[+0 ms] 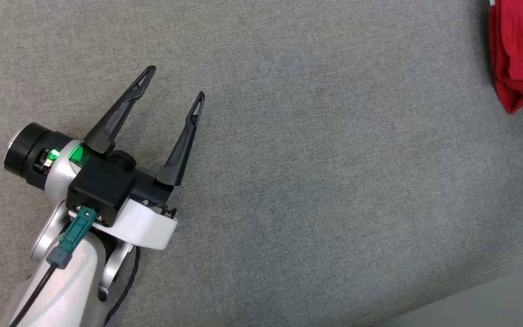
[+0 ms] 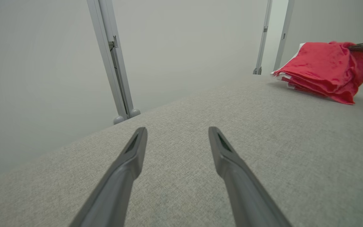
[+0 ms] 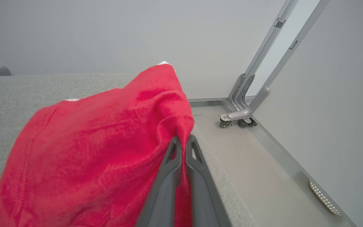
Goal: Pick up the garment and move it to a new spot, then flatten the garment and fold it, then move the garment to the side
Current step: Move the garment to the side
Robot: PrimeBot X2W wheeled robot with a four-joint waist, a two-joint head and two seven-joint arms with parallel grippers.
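Right wrist view: right gripper (image 3: 184,138) pinches the folded garment (image 3: 90,148) at the table (image 3: 11,91) edge, left gripper (image 1: 177,81) spread; apparently only release remains.

The garment (image 1: 522,50) was bright red, a thin white edge showing among its folds; the worktop (image 1: 316,181) was a flecked, heathered grey weave; the left pincer (image 1: 176,81) had black fingers on a black block, a green light (image 1: 79,153) glowing beside it and a teal plug (image 1: 77,229) below; its forearm (image 1: 71,281) was white and silver; the right pincer (image 3: 184,142) looked dark grey; wall (image 2: 184,47), floor (image 3: 257,164) and posts (image 2: 113,63) were pale grey.
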